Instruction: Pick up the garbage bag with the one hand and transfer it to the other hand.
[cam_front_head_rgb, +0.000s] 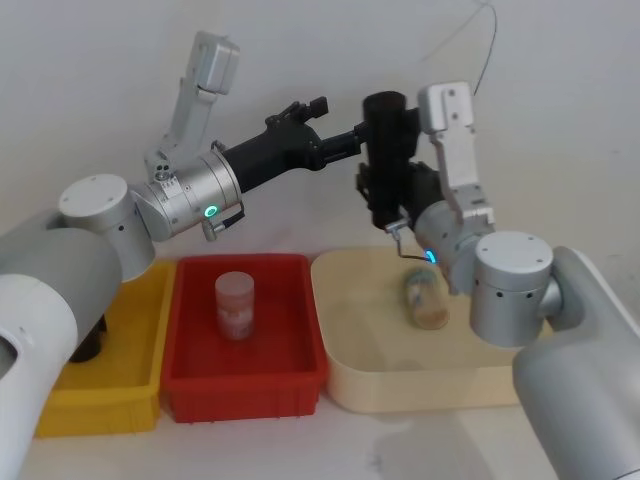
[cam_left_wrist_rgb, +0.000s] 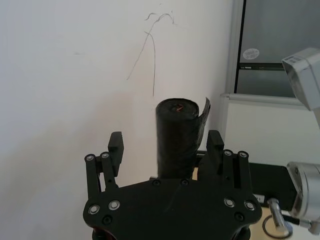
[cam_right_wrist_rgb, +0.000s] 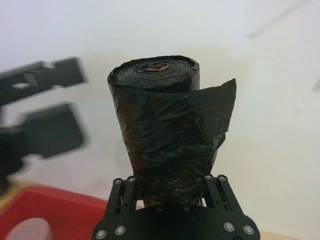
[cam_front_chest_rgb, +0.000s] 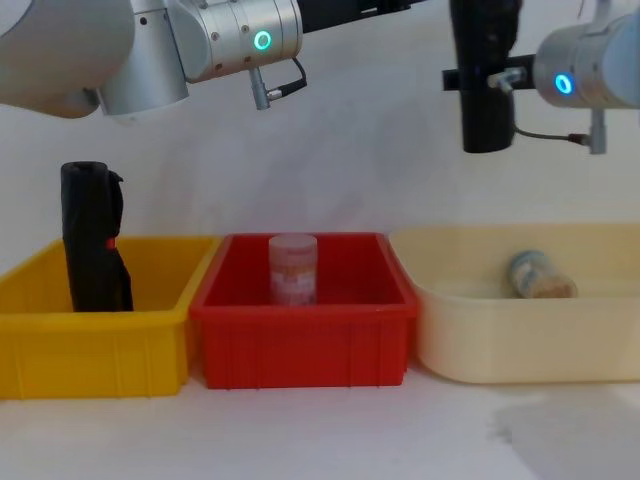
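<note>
The garbage bag (cam_front_head_rgb: 385, 150), a matte black plastic roll with a loose flap, stands upright high above the bins. My right gripper (cam_front_head_rgb: 388, 200), on the arm with the blue ring, is shut on the roll's lower end; the right wrist view shows its fingers (cam_right_wrist_rgb: 217, 187) pressed against both sides of the garbage bag (cam_right_wrist_rgb: 167, 130). On the arm with the green ring, my left gripper (cam_front_head_rgb: 335, 125) is open just left of the roll at its upper half. From the left wrist, the garbage bag (cam_left_wrist_rgb: 177, 130) stands beyond the spread fingers (cam_left_wrist_rgb: 116, 145), apart from them.
Below are three bins. A yellow bin (cam_front_chest_rgb: 100, 345) holds another black roll (cam_front_chest_rgb: 92, 240) with a red mark. The red bin (cam_front_chest_rgb: 300, 340) has an upright jar (cam_front_chest_rgb: 293, 268). In the cream tray (cam_front_chest_rgb: 520, 340) a jar (cam_front_chest_rgb: 538, 275) lies on its side.
</note>
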